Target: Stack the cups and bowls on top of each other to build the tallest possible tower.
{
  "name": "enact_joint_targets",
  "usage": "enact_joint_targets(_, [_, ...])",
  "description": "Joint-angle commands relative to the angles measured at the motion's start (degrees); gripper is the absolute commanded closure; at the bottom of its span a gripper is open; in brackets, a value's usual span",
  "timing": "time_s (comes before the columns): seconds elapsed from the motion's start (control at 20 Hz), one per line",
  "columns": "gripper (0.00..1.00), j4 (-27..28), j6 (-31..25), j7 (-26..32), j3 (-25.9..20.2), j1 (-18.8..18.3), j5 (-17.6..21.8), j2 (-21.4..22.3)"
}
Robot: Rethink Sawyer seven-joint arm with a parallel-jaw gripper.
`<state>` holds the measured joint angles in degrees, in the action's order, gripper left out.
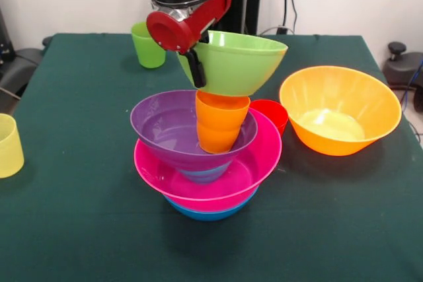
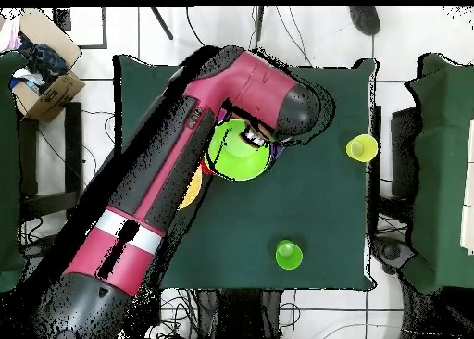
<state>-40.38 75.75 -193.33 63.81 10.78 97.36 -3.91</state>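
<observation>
The tower stands mid-table: a large blue bowl (image 1: 210, 213) at the bottom, then the pink bowl (image 1: 228, 179), a small blue bowl (image 1: 205, 175) and the purple bowl (image 1: 168, 127). An orange cup (image 1: 220, 123) stands upright in the purple bowl. My gripper (image 1: 197, 70) is shut on the near left rim of the lime green bowl (image 1: 241, 64) and holds it slightly tilted, its base at the orange cup's mouth. I cannot tell whether it rests there. In the overhead view the arm hides most of the tower, and the lime bowl (image 2: 236, 155) shows with a bit of the purple bowl.
The orange bowl (image 1: 338, 110) sits right of the tower. The red cup (image 1: 272, 113) stands just behind the pink bowl. The green cup (image 1: 148, 45) (image 2: 289, 254) is at the far side, and the pale yellow cup (image 1: 8, 144) (image 2: 361, 148) at the left edge.
</observation>
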Motion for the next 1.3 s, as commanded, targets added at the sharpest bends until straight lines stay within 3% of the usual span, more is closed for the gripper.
enact_joint_targets(0.05, [1.00,3.98,-2.65,-15.74,-2.34,-1.57,-2.27,-2.97])
enact_joint_targets(0.45, [1.00,5.71,-1.53,-14.70,0.67,-2.98,-0.90,-5.17])
enact_joint_targets(1.3, [1.00,7.81,-2.82,-13.66,4.40,-4.59,-3.60,-8.16])
